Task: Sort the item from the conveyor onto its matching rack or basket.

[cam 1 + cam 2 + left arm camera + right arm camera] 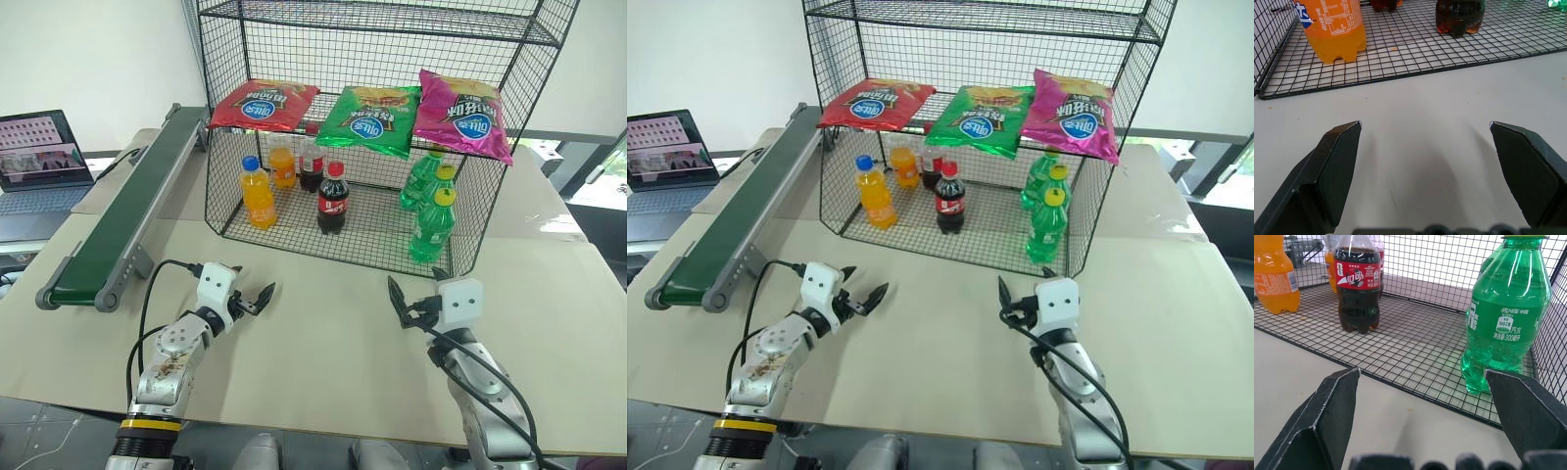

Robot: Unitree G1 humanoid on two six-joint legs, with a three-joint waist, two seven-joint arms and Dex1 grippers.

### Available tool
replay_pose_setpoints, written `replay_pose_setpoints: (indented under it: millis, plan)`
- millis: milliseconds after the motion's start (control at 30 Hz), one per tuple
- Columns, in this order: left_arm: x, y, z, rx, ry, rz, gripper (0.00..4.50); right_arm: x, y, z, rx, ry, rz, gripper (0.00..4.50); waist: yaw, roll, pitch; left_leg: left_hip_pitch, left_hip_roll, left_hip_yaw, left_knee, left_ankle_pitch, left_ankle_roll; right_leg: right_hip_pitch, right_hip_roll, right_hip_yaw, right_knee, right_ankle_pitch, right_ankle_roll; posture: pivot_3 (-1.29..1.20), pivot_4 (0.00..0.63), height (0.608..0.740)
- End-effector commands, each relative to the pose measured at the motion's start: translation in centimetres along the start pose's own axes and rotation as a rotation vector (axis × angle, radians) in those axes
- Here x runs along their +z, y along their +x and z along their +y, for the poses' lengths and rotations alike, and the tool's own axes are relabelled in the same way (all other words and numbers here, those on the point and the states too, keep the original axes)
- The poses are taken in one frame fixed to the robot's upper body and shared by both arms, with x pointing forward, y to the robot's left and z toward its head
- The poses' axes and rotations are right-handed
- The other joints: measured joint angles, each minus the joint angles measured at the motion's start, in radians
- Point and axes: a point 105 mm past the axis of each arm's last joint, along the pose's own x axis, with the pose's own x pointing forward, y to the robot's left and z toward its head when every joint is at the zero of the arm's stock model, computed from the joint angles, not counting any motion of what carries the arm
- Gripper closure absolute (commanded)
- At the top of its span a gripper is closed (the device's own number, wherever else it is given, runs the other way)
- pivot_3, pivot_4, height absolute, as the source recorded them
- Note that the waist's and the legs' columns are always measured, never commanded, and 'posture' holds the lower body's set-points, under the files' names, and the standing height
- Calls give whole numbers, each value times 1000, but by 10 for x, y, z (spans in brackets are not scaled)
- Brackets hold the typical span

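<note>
Left gripper [257,297] and right gripper [404,302] both gape wide, holding nothing.

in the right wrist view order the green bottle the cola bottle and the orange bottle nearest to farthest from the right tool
1. Green bottle, directly ahead of the right tool, at the rack's front edge.
2. Cola bottle, deeper in, towards the middle.
3. Orange bottle, far side.
</note>
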Motion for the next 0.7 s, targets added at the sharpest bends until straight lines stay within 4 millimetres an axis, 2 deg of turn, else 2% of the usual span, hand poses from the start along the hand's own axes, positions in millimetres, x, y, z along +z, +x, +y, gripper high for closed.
replay_pose_setpoints:
  millis: [33,400,700]
  plan:
    - [14,-2,6,20,46,-38,24,19,-1,-1,3,-16,-79,0,0,0,0,0,0,0,0,0,0,0,0,0,0,0,0,0,150,738]
    - [16,-5,24,192,126,-41,24,23,1,3,27,-21,-86,0,1,0,-1,0,0,0,0,0,0,0,0,0,0,0,0,0,150,738]
    - [19,-6,9,40,17,-65,24,23,-2,6,30,-23,-85,0,1,-1,-1,0,0,0,0,0,0,0,0,0,1,0,0,0,150,738]
